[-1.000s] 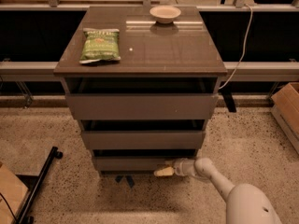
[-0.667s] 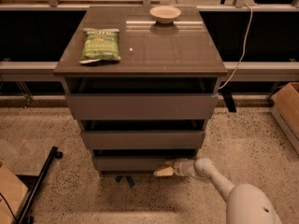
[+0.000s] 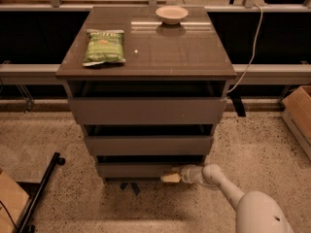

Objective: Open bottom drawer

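One hand [image 3: 168, 178] — at bottom drawer [image 3: 138, 169]

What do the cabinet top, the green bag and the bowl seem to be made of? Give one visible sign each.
Cabinet top: likely glossy laminate or glass over board, since it shows bright reflected streaks. Green bag: thin plastic film, crinkled and slightly shiny. Bowl: pale and matte, perhaps ceramic or wood; the look leaves it open. The gripper sits at the bottom drawer front, towards its right end.

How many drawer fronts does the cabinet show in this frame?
3, stacked: the top drawer, the middle drawer below it, and the bottom drawer lowest, with the pincer at its front's lower edge. None appears hidden.
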### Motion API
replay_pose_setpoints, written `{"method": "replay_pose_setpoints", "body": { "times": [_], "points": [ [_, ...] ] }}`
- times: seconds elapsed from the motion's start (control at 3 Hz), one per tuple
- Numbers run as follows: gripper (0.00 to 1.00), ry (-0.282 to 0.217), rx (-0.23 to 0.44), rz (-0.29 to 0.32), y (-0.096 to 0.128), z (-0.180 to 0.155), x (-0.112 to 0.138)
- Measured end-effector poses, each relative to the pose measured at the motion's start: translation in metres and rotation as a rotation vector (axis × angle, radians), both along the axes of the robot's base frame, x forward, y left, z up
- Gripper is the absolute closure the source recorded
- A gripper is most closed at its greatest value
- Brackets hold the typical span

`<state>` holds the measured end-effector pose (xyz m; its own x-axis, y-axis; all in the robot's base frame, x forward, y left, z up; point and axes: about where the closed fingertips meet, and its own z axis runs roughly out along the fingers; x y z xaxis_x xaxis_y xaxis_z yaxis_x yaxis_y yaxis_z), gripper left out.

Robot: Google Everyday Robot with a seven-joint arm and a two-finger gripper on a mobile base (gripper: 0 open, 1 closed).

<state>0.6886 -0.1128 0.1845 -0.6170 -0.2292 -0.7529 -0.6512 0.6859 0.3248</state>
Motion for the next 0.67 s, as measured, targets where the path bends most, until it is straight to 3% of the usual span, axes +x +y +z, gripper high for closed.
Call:
{"method": "replay_pose_setpoints", "body": {
  "times": [0.33,0.67],
  "points": [
    [0.50,0.000,0.000,0.000,0.0000,0.0000,0.0000],
    [0.73,0.000,0.000,0.000,0.0000,0.0001,-0.0001]
  ]
}}
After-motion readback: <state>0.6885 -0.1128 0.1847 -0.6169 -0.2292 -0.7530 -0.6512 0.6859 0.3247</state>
